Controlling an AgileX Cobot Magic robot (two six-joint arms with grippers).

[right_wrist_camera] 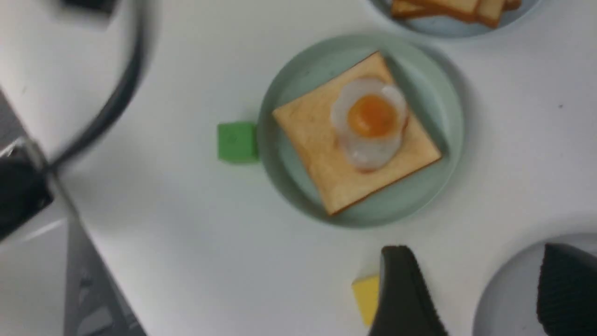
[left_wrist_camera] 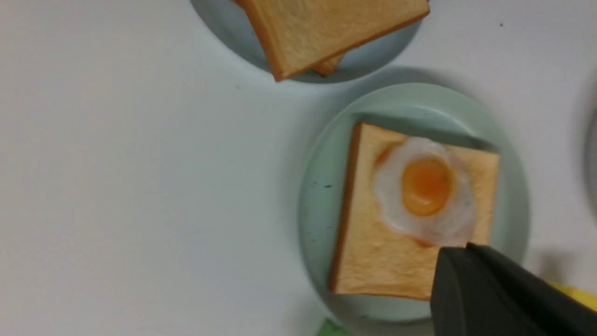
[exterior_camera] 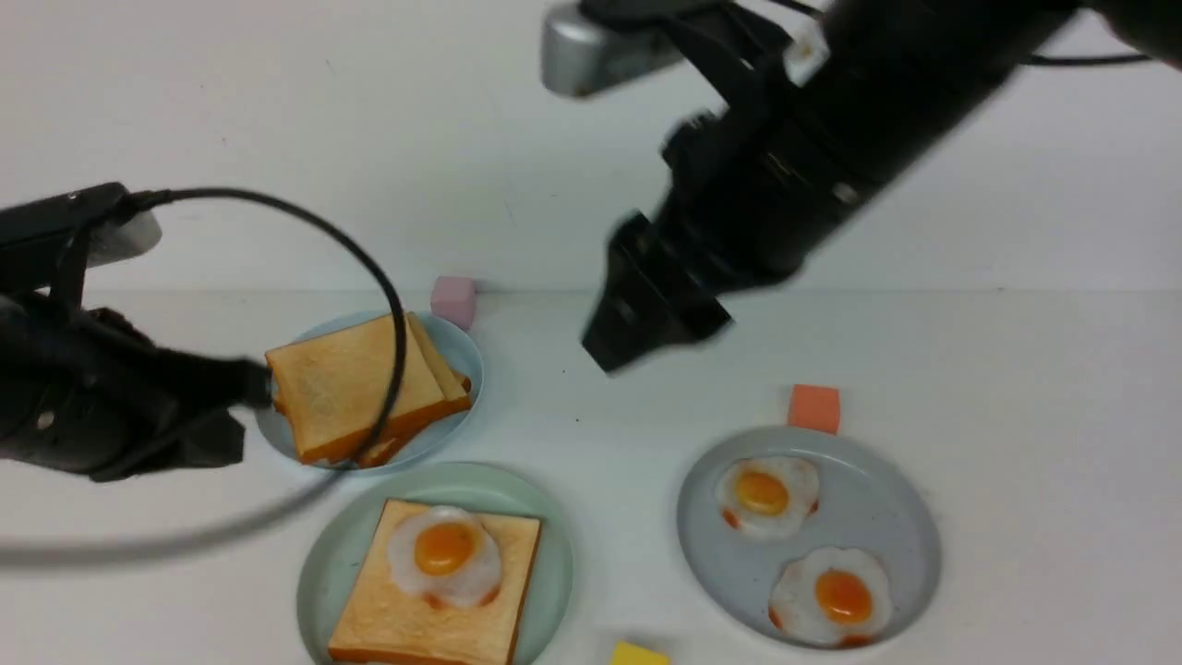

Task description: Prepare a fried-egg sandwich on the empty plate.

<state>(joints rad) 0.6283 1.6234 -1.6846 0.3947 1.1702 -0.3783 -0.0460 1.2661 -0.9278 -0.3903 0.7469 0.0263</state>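
The wide mint-green plate (exterior_camera: 332,554) holds one toast slice (exterior_camera: 388,619) with a fried egg (exterior_camera: 445,554) lying uncovered on top. A stack of toast (exterior_camera: 351,383) rests on the light-blue plate (exterior_camera: 462,346). My left gripper (exterior_camera: 261,383) is shut and empty, its tip at the stack's left edge. In the left wrist view its shut fingers (left_wrist_camera: 459,249) hover over the lower right corner of the toast under the egg. My right gripper (right_wrist_camera: 475,256) is open and empty, raised above the table between the mint plate (right_wrist_camera: 419,200) and the grey-blue plate (right_wrist_camera: 508,289).
The grey-blue plate (exterior_camera: 886,517) carries two more fried eggs (exterior_camera: 766,494) (exterior_camera: 831,596). Small cubes lie around: pink (exterior_camera: 452,300), orange (exterior_camera: 814,408), yellow (exterior_camera: 639,654), green (right_wrist_camera: 237,141). The left arm's cable (exterior_camera: 369,268) loops over the toast stack.
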